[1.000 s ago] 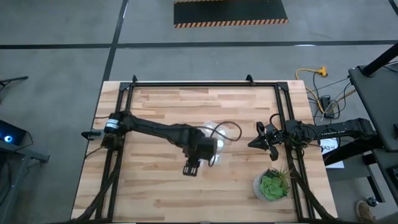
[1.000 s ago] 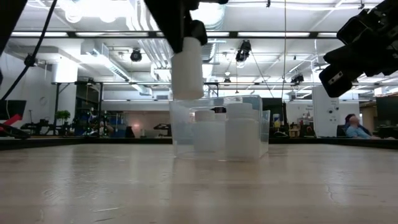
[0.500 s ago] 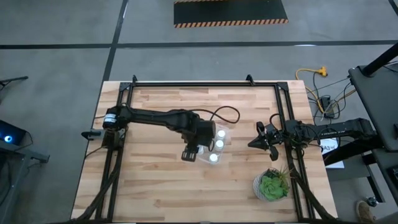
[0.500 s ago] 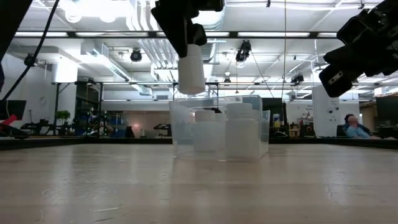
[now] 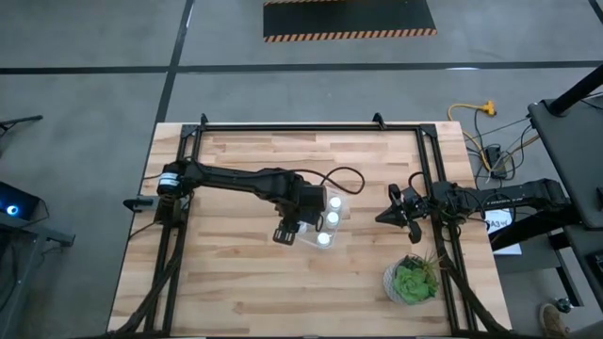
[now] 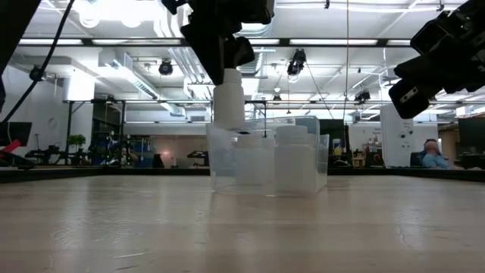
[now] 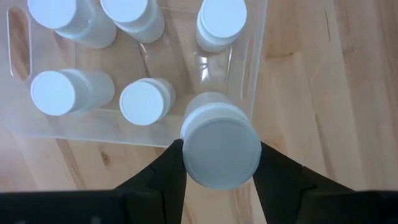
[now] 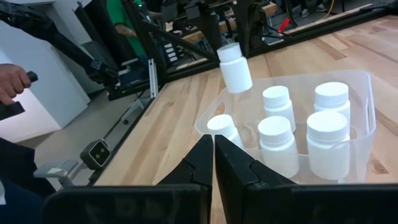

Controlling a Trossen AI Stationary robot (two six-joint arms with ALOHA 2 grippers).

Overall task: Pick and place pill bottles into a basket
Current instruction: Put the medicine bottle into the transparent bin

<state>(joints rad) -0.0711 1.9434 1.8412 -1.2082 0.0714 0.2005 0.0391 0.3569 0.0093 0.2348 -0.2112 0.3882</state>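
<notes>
My left gripper hangs over the near left corner of the clear bin and is shut on a white pill bottle. In the low view the bottle reaches down to about the height of the bin's rim. Five more white bottles stand upright inside the bin. My right gripper waits to the right of the bin above the table. Its fingers are shut and empty. My left gripper pinches the bottle at its cap end between its two fingers, one on each side. The fingers come from above, pointing down. The bottle hangs nearly upright below them, clear of the table, its bottom over the bin's corner.
A green potted plant stands at the table's near right corner. Black frame rails run along the table's left, right and far edges. A person's hand shows beyond the table, and a seated person is in the room behind.
My left gripper has carried the bottle from the near side of the bin toward the table's far edge, over the bin's near left corner. It has stayed at about the same height, and the bottle's bottom now stands at about rim height. The gripper stays shut on the bottle.
</notes>
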